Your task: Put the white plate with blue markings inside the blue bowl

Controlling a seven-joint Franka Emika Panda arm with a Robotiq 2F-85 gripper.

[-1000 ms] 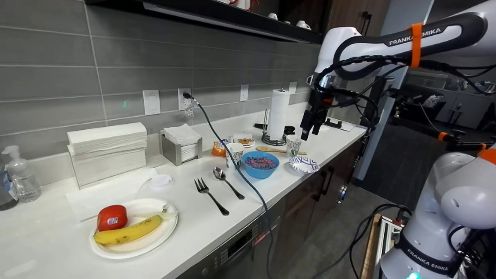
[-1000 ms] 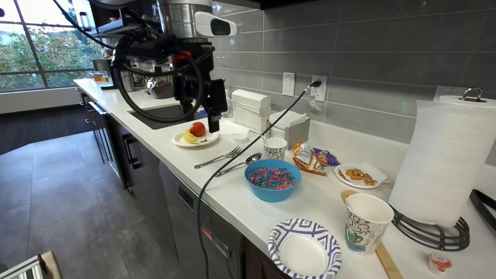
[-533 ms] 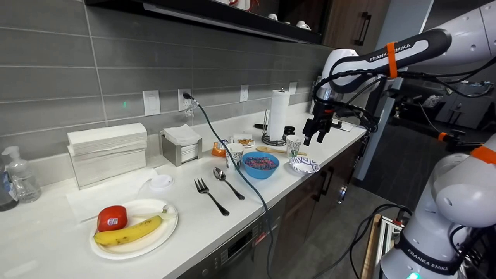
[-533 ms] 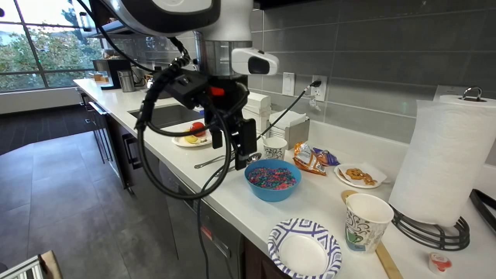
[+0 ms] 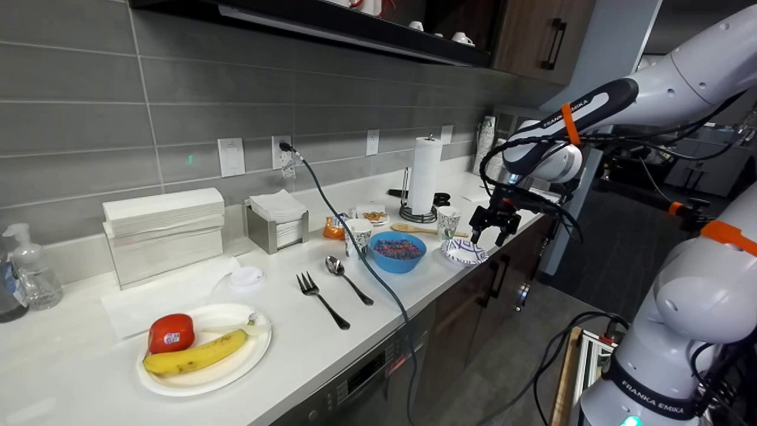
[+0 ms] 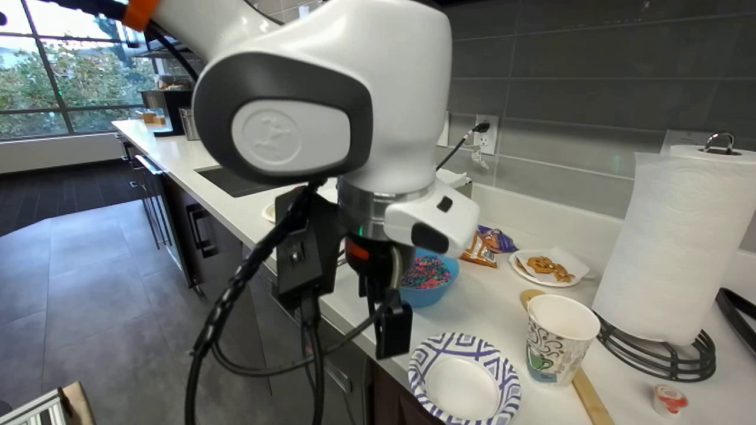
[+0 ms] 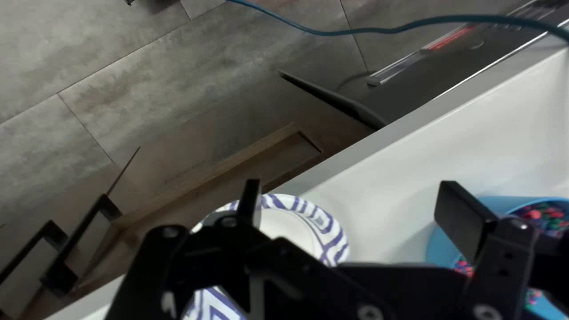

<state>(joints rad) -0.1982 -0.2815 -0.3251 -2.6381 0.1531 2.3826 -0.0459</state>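
Now your black gripper [image 7: 353, 204] hangs wide, empty — below, on the white counter [image 6: 490, 313], the round white blue-marked plate [image 6: 463, 386] lies toward one finger [image 7: 250, 200], the round blue bowl [image 5: 395, 264] toward the other.

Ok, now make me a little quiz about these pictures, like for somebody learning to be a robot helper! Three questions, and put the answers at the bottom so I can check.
1. True or false: the gripper has its jaws spread apart.
2. Fill in the blank: the white plate with blue markings has yet to go inside the ____ bowl.
3. Which fruit on the large white plate is long and yellow?

Key:
1. True.
2. Blue.
3. The banana.
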